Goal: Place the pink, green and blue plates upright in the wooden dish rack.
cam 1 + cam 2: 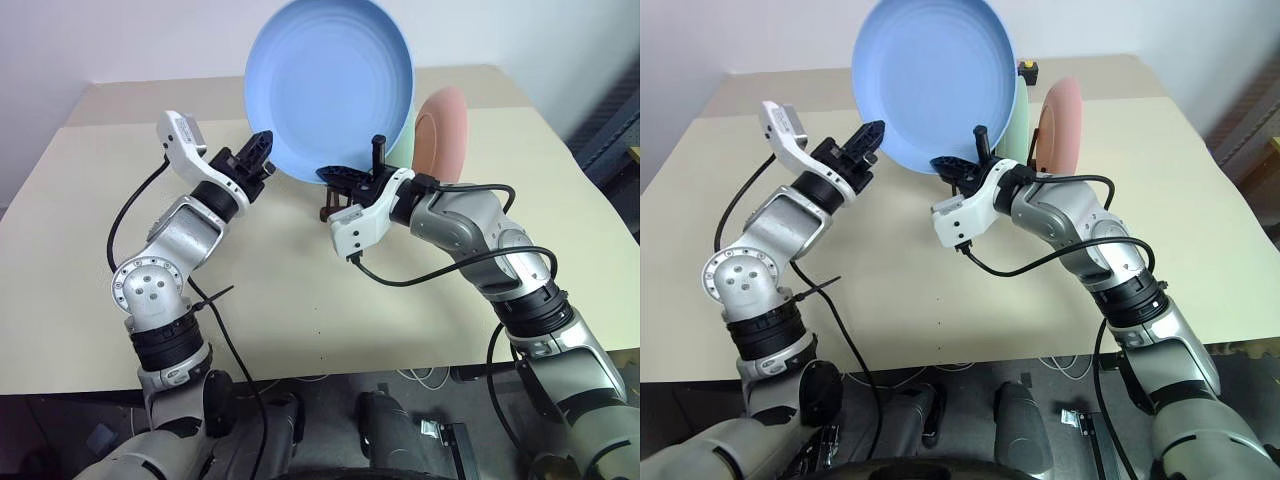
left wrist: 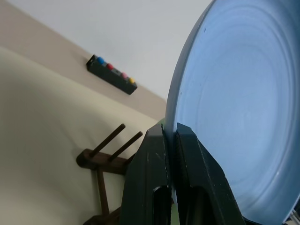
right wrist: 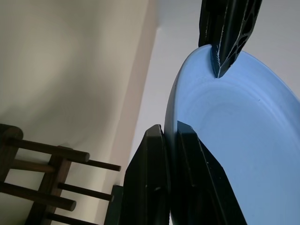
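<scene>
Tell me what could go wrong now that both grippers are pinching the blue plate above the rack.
1. The left gripper and right gripper each clamp only the rim of the blue plate; if they pull apart or twist differently, it may slip.
2. The pink plate and green plate already stand in the wooden dish rack; lowering the blue one off-line could knock them or miss the pegs.
</scene>
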`<action>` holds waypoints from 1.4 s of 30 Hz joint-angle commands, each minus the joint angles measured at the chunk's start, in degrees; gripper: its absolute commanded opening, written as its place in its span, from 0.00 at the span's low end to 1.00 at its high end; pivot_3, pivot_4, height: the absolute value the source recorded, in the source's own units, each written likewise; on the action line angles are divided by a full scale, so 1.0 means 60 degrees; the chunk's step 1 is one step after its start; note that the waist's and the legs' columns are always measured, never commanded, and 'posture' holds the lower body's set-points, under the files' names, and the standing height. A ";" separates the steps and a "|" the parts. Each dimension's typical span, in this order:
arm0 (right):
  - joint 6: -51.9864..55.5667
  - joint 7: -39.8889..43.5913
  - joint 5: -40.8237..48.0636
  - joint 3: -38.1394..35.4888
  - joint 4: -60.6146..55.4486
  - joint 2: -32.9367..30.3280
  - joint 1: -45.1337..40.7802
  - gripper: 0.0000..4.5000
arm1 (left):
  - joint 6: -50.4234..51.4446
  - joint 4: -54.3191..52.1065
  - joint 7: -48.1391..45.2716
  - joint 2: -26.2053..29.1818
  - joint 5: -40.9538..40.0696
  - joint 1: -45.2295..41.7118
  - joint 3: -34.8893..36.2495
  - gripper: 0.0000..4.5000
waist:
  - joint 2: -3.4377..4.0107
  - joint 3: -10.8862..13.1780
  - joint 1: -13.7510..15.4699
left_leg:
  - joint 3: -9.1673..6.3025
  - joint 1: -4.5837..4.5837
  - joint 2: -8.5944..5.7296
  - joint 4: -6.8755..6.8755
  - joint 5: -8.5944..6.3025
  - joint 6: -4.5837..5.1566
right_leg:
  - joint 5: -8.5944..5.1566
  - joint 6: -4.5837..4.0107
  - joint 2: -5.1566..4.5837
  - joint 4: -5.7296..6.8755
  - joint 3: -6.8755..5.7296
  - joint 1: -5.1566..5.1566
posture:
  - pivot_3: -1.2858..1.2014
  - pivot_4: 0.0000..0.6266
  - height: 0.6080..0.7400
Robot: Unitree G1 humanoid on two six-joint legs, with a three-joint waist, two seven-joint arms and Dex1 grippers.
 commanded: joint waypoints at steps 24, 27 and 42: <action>0.0441 -0.0728 0.2064 -0.1385 -0.0024 0.0470 -0.1469 0.00 | -0.2862 0.0726 -0.8743 0.6161 0.2171 0.2286 -0.0970 0.99 | 0.0009 -0.0002 -0.0035 | -0.0001 0.0004 0.0007 -0.0026 0.0001 -0.0002 | -0.0001 -0.0010 0.0006 -0.0009 0.0005 -0.0005 | 0.52 0.24 1.00; 0.1581 -0.0401 0.3829 -0.1932 -0.0367 0.1310 -0.1672 0.00 | -0.3458 0.1372 -0.9136 0.6309 0.2893 0.2153 -0.1080 0.99 | 0.0009 -0.0001 -0.0040 | -0.0007 0.0004 0.0008 -0.0027 0.0001 -0.0002 | 0.0003 -0.0015 0.0006 -0.0012 0.0004 -0.0005 | 0.52 0.24 1.00; 0.7630 -0.1573 1.1832 -0.5227 -0.1276 0.4171 -0.2011 0.00 | -0.3791 0.1598 -0.9350 0.5861 0.3576 0.1945 -0.1312 0.99 | 0.0020 -0.0001 -0.0065 | -0.0025 0.0004 0.0011 -0.0048 -0.0028 0.0047 | 0.0006 -0.0019 0.0010 -0.0007 0.0000 -0.0018 | 0.52 0.24 1.00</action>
